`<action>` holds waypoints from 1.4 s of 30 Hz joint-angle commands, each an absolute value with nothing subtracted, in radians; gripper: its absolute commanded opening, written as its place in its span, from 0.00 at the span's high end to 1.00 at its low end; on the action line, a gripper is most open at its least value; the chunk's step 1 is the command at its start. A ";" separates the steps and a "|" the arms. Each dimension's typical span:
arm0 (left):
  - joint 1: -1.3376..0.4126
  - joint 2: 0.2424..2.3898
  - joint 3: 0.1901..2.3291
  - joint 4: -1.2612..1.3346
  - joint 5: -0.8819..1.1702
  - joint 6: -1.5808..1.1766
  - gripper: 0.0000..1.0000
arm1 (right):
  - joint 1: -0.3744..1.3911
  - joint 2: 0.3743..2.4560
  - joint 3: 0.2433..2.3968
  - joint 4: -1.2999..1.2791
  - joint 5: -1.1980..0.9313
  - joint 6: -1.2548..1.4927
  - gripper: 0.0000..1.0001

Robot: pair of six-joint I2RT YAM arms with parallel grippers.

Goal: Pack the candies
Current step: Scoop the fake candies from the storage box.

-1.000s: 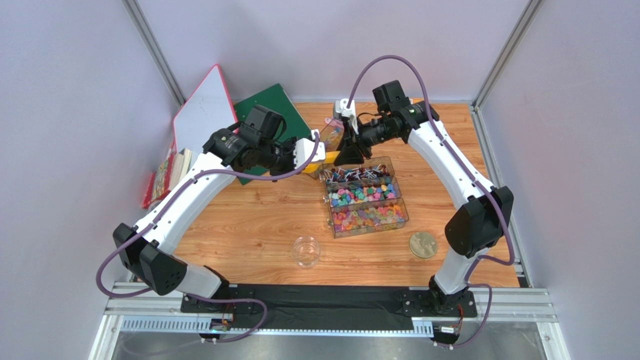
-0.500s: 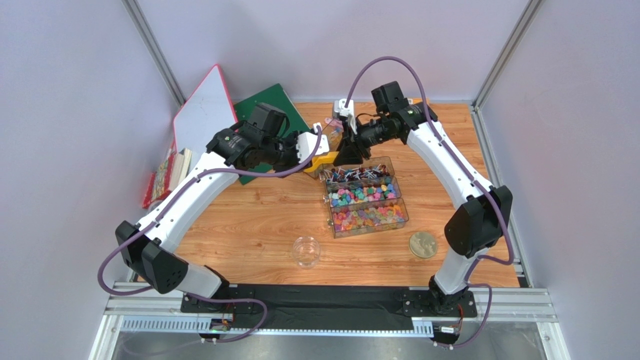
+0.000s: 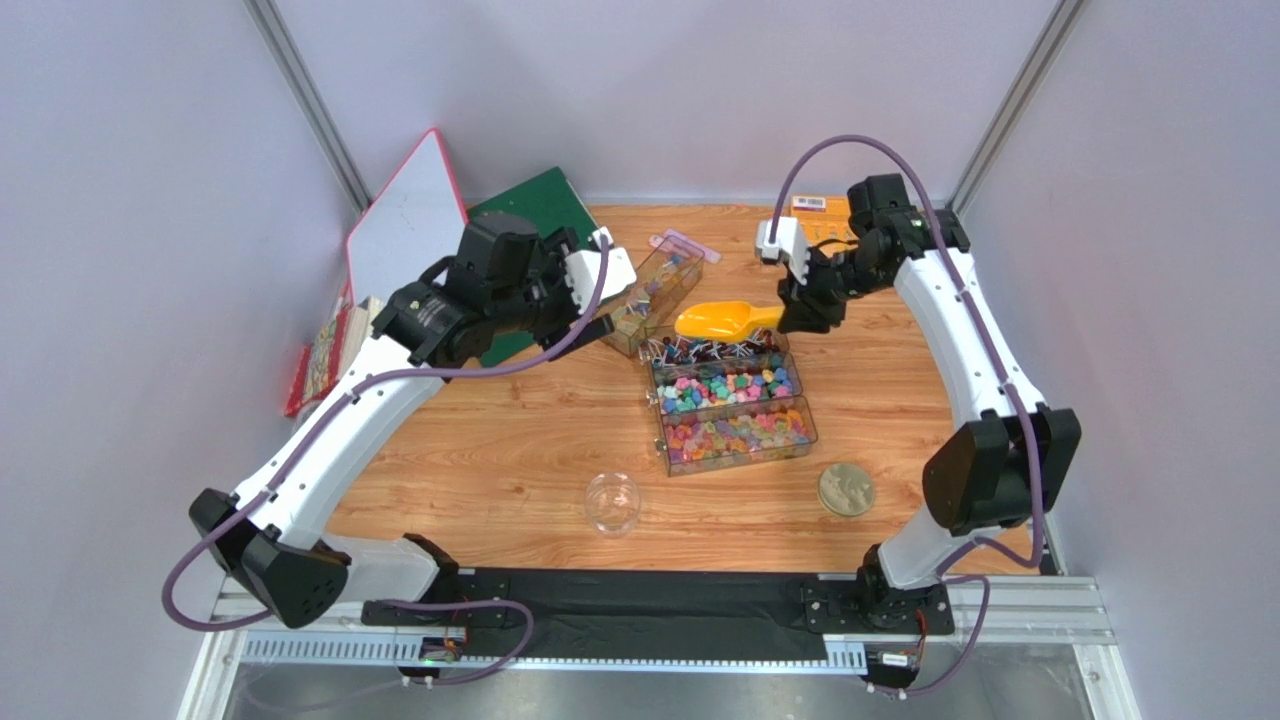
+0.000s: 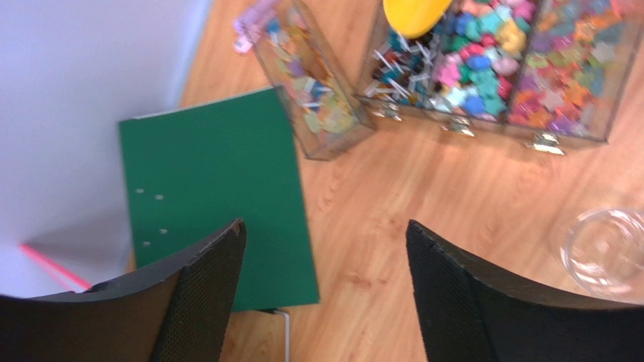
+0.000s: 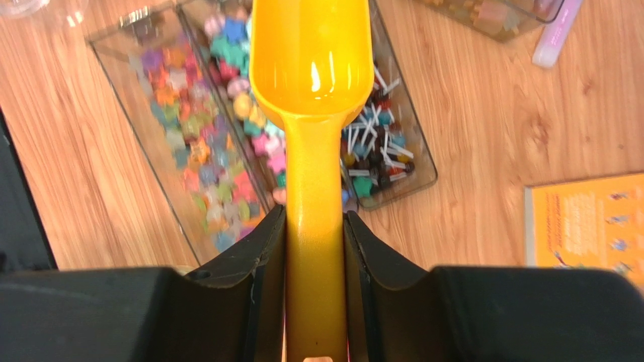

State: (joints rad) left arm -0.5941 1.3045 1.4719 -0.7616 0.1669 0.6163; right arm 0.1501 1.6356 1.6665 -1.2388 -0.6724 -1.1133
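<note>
Right gripper [image 5: 314, 225] of mine is clamped on the handle of the yellow scoop [image 5: 311, 53], whose bowl sits empty over the far end of the clear divided box [image 3: 816, 425]; I cannot tell whether it touches anything. My left gripper [image 4: 325, 230] hangs with its fingers well apart and nothing between them, above the bare wood beside the green folder [image 4: 219, 188].

The candies [image 3: 733, 435] fill the middle and near compartments of that box in pink, blue, green, yellow and orange. The far compartment holds small pieces on white sticks.

The wooden table [image 3: 496, 450] is light and grained. A smaller clear box [image 3: 649, 285] of pale bits lies tilted just beyond the divided one, a pink lid [image 3: 684, 245] behind it. Near my bases stand a clear glass jar [image 3: 612, 503] and, well apart to its right, a round gold lid [image 3: 846, 489]. An orange booklet [image 5: 586, 226] lies at the far right.

Pale lilac walls [image 3: 646, 90] close in three sides. A red-edged whiteboard [image 3: 406, 225] leans in the left corner, books [image 3: 338, 353] below it.
</note>
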 commanded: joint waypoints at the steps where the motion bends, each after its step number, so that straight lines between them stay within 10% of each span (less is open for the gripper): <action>1: -0.597 1.292 1.335 -0.770 0.247 0.557 0.25 | 0.152 1.513 1.637 -1.474 -0.525 -1.452 1.00; 4: -0.600 1.315 1.290 -0.769 0.319 0.508 0.60 | 0.152 1.450 1.606 -1.531 -0.453 -1.550 1.00; 5: -0.604 1.324 1.281 -0.765 0.333 0.494 0.86 | 0.153 1.431 1.595 -1.560 -0.431 -1.584 1.00; 7: -0.627 1.347 1.255 -0.753 0.341 0.485 1.00 | 0.152 1.398 1.540 -1.572 -0.372 -1.655 1.00; 28: -0.750 1.683 1.321 -0.646 0.351 0.334 1.00 | 0.255 1.230 1.304 -1.667 -0.037 -1.970 1.00; 42: -0.761 1.684 1.267 -0.575 0.374 0.308 1.00 | 0.446 1.367 1.296 -1.644 0.136 -1.614 1.00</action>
